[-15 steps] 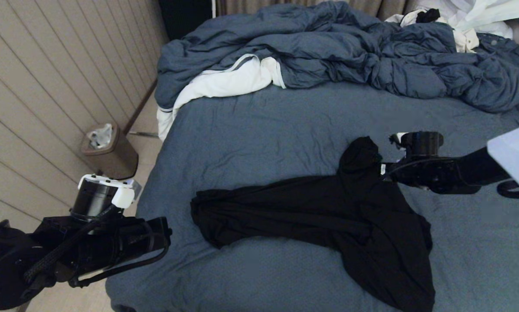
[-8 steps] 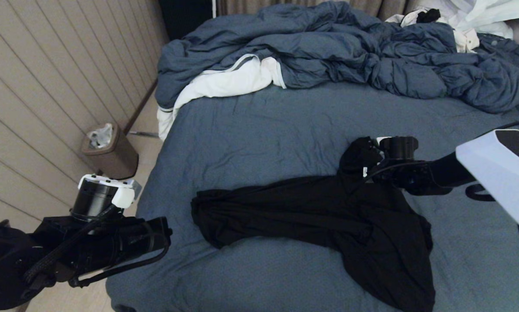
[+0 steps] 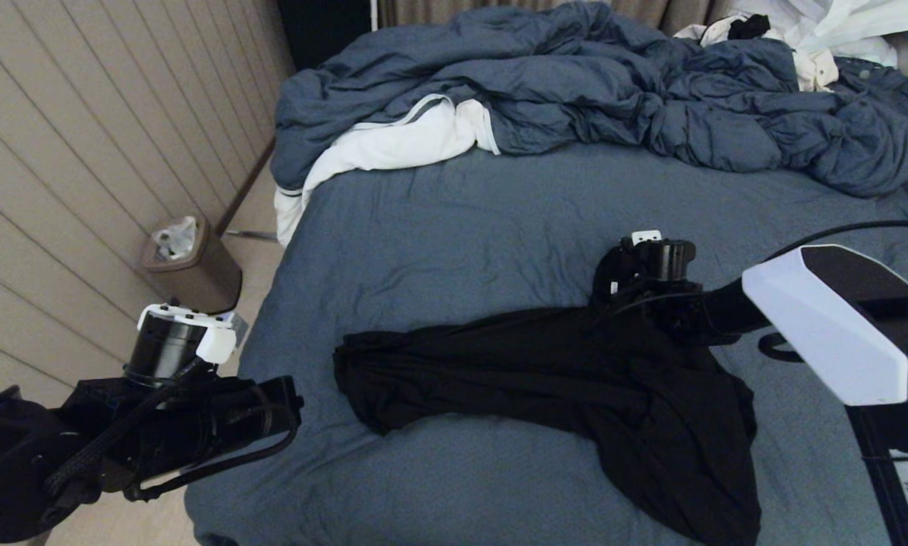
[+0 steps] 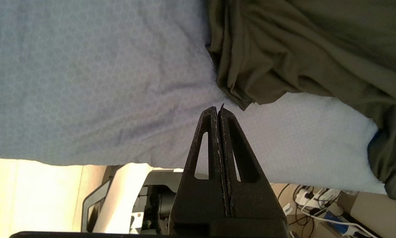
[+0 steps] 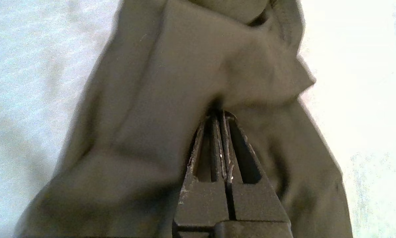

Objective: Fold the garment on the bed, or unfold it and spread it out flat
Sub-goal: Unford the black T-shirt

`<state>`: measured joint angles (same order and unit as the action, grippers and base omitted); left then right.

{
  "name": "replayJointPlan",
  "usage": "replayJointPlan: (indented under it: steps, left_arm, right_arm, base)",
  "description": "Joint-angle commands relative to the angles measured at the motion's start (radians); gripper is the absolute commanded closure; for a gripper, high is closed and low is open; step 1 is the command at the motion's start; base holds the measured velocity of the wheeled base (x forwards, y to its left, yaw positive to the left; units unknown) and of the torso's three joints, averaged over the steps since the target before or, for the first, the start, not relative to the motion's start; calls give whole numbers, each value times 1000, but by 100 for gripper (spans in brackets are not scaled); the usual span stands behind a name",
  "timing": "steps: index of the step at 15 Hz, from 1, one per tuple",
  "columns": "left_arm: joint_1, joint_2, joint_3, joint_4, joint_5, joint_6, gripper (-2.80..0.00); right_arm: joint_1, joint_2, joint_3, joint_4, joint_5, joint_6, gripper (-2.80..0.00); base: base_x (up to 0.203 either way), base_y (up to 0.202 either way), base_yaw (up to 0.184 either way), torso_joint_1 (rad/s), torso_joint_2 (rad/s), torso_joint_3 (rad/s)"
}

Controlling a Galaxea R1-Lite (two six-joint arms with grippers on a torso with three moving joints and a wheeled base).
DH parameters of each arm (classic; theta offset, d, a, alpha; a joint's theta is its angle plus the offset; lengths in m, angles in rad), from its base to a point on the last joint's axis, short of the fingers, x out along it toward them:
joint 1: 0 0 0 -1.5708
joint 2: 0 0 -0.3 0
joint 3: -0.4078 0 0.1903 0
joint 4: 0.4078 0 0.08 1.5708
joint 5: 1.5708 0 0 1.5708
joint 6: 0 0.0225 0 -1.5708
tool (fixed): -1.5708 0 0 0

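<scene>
Since a second ago, our right tool [image 5: 219, 114] has slid leftward over the T-shirt [image 3: 575, 379], jaws shut, tips pressed onto it. Our left tool [image 4: 217, 110]: pressed together, empty, beside the bed's [image 3: 454, 227] near-left edge. T-shirt: crumpled mid-bed. Duvet [image 3: 575, 83]: rumpled beyond.

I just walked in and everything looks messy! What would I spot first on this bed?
First the black T-shirt, lying bunched and twisted on the near part of the blue bed. The right gripper is shut, tips pressed into the shirt's far end. Behind, a rumpled blue duvet is heaped across the far side, and the left gripper waits shut near the shirt's other end.
</scene>
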<state>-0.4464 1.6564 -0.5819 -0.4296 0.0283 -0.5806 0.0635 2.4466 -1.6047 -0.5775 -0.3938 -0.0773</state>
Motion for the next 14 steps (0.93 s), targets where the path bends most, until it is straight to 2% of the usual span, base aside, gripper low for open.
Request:
replayJointPlan:
  steps: [1,5,8,14]
  left_arm:
    - [0,3,4,-12,1,-2,0]
    - [0,3,8,-18,-1,-7,0]
    - [0,11,11,-40,2,-8,0]
    - [0,17,11,-41,2,-8,0]
  right_arm:
    - [40,55,-41,-63,-41,-13,0]
    - [103,70,-122,-123,-97,-18,0]
    - [159,73,-166,-146,-104,-27,0]
    - [198,118,-306,-159,-150,-98,0]
  base:
    - [0,0,0,0,0,0]
    - [0,0,0,0,0,0]
    - [0,0,0,0,0,0]
    - [0,0,0,0,0,0]
